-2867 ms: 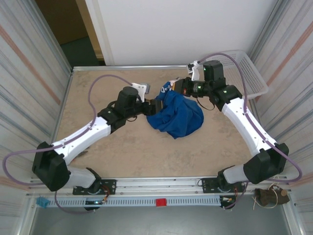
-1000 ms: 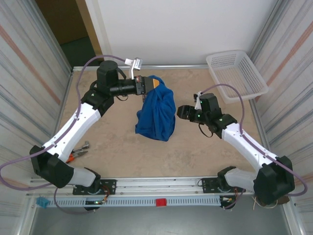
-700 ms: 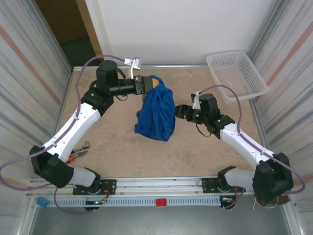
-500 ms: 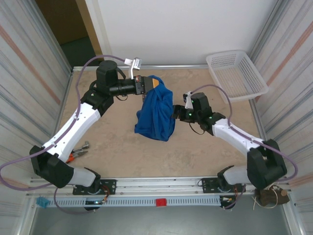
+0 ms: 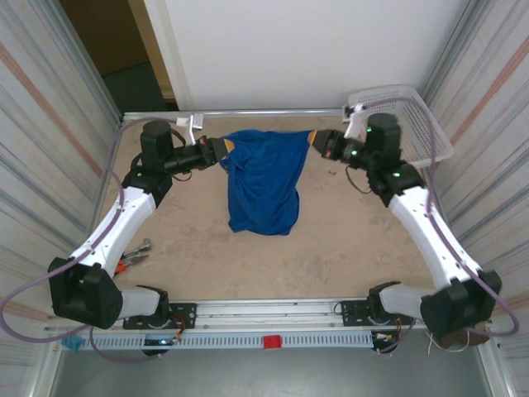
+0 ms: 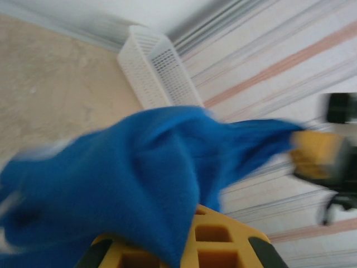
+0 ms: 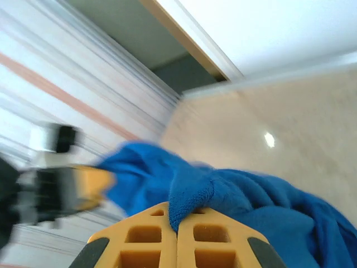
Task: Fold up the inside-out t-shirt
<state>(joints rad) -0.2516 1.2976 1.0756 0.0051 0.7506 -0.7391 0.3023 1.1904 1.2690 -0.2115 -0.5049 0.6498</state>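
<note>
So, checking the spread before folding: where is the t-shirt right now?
In the top view the t-shirt is over the table's far middle, stretched between the left pincer and the right pincer, left of the white basket.

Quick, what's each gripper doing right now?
Left gripper: shut on the t-shirt.
Right gripper: shut on the t-shirt too.

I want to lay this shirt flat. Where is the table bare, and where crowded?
Bare: the table strip between the t-shirt and the near edge, and the patch between t-shirt and right arm. Crowded: the far edge, where left hand and right hand hold it stretched, next to the basket. A small tool lies by the left arm.
</note>
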